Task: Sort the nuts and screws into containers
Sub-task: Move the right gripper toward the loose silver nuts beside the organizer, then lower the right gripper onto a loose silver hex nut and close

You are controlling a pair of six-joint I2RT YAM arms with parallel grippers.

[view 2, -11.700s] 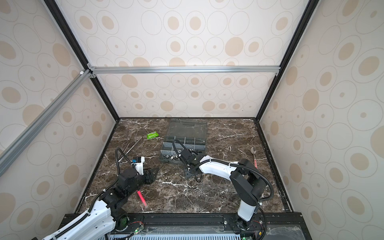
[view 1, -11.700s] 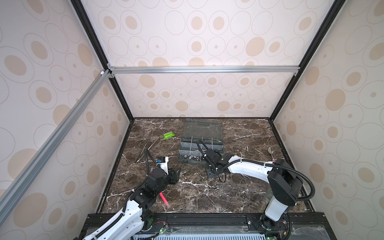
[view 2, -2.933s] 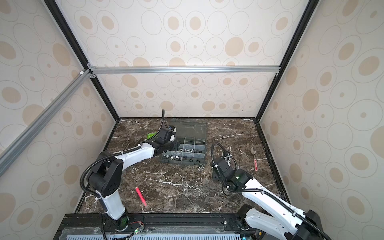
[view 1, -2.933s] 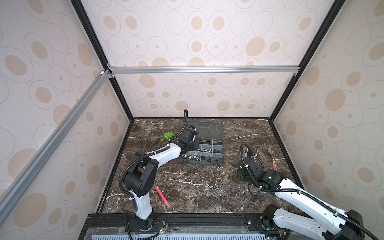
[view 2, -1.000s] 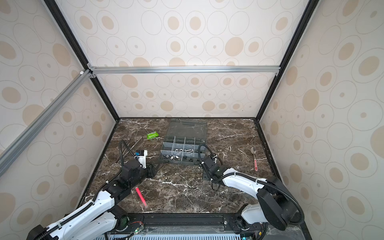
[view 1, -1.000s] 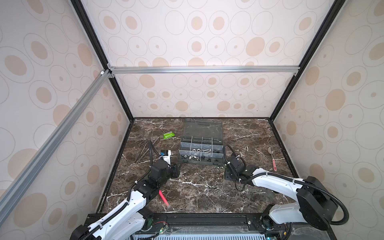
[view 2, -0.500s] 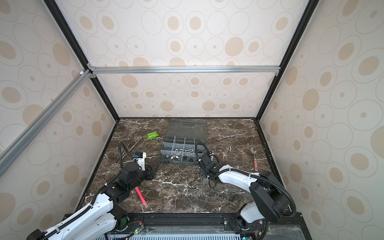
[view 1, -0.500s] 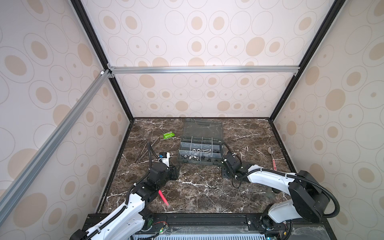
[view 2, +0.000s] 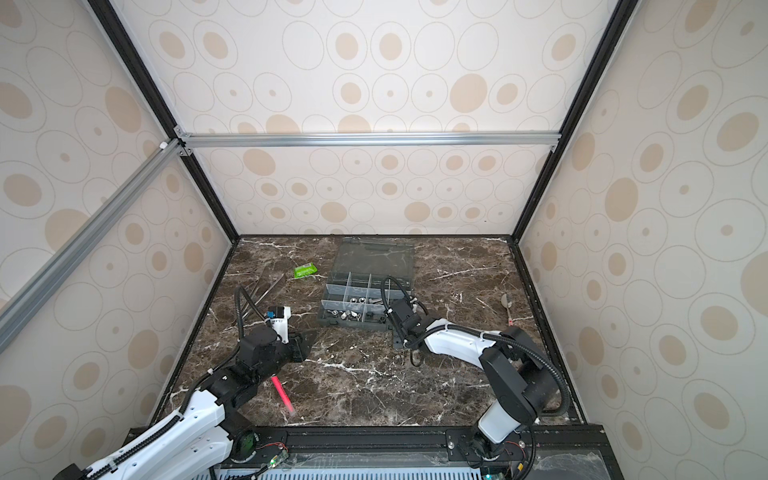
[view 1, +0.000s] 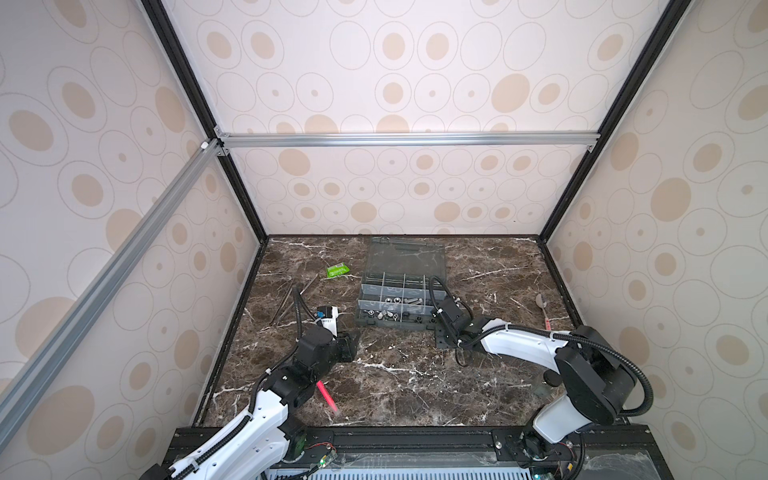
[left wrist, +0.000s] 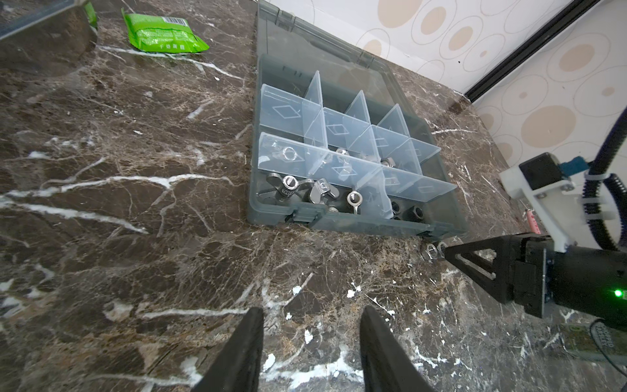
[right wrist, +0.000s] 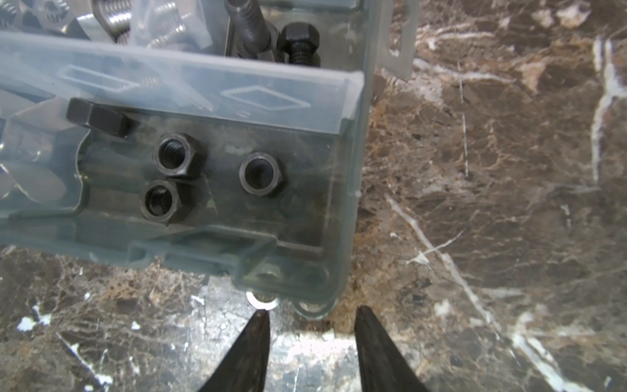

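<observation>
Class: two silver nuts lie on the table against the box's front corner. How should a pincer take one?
Grip the nut across its side flats from above, right pincer closing along the box wall: it seems to lie flat, tucked at the wall, with space only either side.

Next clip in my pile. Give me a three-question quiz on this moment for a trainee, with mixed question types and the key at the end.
1. True or false: the left gripper is holding a nut.
2. Where do the two loose silver nuts lie?
A) in the open lid
B) on the table against the organiser box's near corner, just ahead of the right gripper
C) beside the green packet
3. In the right wrist view, what colour are the nuts in the corner compartment nearest that gripper?

Key:
1. False. Its jaws are open and empty over bare table.
2. B.
3. Black.
</observation>
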